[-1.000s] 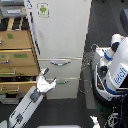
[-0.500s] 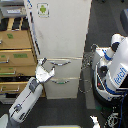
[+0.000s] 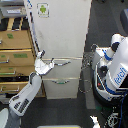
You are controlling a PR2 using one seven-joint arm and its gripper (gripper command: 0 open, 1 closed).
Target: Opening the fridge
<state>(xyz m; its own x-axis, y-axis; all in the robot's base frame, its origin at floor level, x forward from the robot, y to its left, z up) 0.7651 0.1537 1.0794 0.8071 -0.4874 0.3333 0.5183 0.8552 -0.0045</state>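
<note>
The fridge (image 3: 62, 30) is tall and off-white and stands in the middle of the exterior view. A green-figure sticker (image 3: 43, 9) sits high on its upper door. Two lower drawers carry silver bar handles (image 3: 67, 63). The door and drawers look shut. My gripper (image 3: 45, 59) reaches in from the lower left on a grey-and-white arm (image 3: 25, 97). It is at the fridge's left edge, level with the top of the upper drawer. Its fingers are spread open, with nothing between them.
A tan wooden drawer cabinet (image 3: 15, 55) stands directly to the exterior view's left of the fridge, behind my arm. A white-and-blue rounded robot body (image 3: 114, 70) with cables stands on the exterior view's right. The floor is dark.
My gripper has risen along the fridge's left edge, from the lower drawer's level up to the upper drawer's top. The fridge has not moved.
</note>
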